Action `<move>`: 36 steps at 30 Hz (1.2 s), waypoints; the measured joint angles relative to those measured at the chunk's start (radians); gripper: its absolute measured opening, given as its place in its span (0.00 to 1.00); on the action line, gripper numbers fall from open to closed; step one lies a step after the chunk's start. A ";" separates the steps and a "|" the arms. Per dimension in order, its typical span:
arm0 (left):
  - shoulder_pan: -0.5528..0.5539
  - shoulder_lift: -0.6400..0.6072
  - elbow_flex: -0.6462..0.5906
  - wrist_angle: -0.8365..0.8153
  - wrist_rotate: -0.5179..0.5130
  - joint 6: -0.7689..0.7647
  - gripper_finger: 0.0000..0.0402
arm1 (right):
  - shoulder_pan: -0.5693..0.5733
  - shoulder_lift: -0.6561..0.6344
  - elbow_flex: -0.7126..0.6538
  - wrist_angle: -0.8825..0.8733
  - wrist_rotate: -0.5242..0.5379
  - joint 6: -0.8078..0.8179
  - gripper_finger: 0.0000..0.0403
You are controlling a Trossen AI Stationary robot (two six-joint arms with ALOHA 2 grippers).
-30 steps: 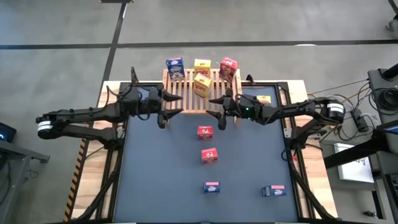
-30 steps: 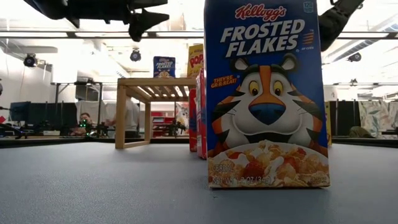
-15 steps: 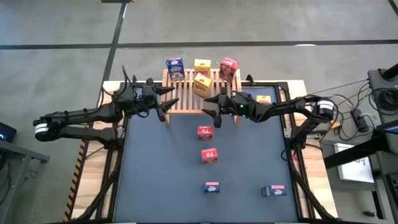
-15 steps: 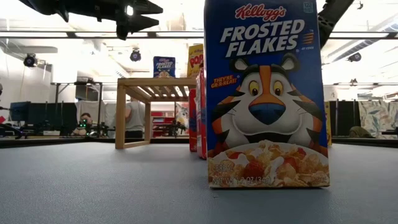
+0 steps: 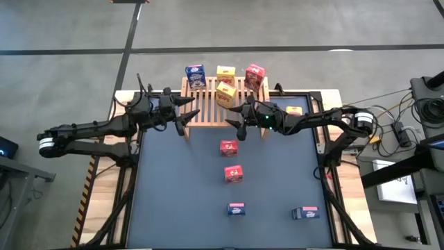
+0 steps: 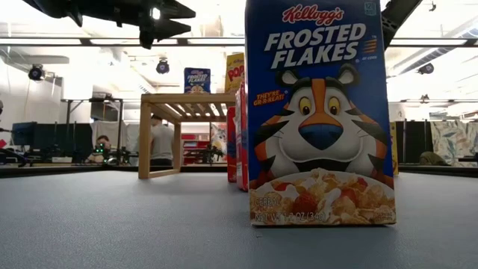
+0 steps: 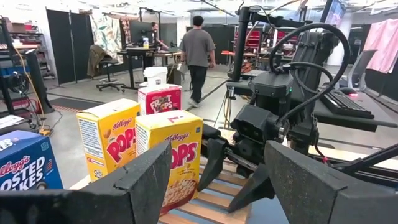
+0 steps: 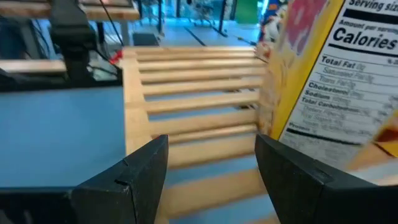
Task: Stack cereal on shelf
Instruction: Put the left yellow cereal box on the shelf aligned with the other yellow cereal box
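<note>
On the counter [image 5: 173, 201], the rack [image 5: 208, 104] sits at 12 o'clock with 4 boxes on it. 4 more boxes stand at 6 o'clock. Left tool [image 5: 186, 115] and right tool [image 5: 236, 119], both wide and empty, hover at its front edge.

Shelf [image 5: 208, 103]: pale bare wood, thin smooth slats, matt. Cereal boxes [image 5: 225, 92]: printed cardboard, slight sheen on the fronts. Table top [image 5: 187, 187]: dark blue-grey mat, matt, finely textured; light wood border. Left gripper [image 7: 214, 186] fingers [image 7: 314, 186]: dark matt plastic.
</note>
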 joint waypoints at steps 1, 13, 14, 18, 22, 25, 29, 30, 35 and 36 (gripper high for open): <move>0.000 0.000 0.000 0.001 -0.001 0.000 0.60 | -0.002 -0.004 -0.001 -0.012 0.003 -0.003 0.57; 0.001 -0.003 0.009 0.009 -0.040 0.014 0.60 | -0.006 -0.011 -0.001 -0.026 0.009 -0.002 0.57; 0.001 -0.003 0.009 0.008 -0.041 0.012 0.60 | -0.006 -0.011 -0.001 -0.026 0.013 -0.007 0.57; 0.001 -0.003 0.009 0.008 -0.041 0.011 0.60 | -0.010 -0.011 -0.001 -0.031 0.015 -0.015 0.57; 0.001 -0.003 0.009 0.009 -0.041 0.006 0.60 | -0.013 -0.011 0.000 -0.039 0.033 -0.016 0.57; 0.001 -0.003 0.009 0.009 -0.041 0.003 0.60 | -0.017 -0.011 0.000 -0.039 0.046 -0.016 0.57; 0.001 -0.003 0.009 0.009 -0.041 0.003 0.60 | -0.019 -0.011 0.000 -0.042 0.045 -0.016 0.57; 0.001 -0.003 0.009 0.009 -0.041 0.003 0.60 | -0.019 -0.011 0.000 -0.043 0.046 -0.016 0.57; 0.001 -0.003 0.009 0.009 -0.041 0.003 0.60 | -0.019 -0.011 0.000 -0.044 0.046 -0.016 0.57; 0.001 -0.003 0.009 0.009 -0.041 0.003 0.60 | -0.019 -0.011 0.000 -0.044 0.047 -0.016 0.57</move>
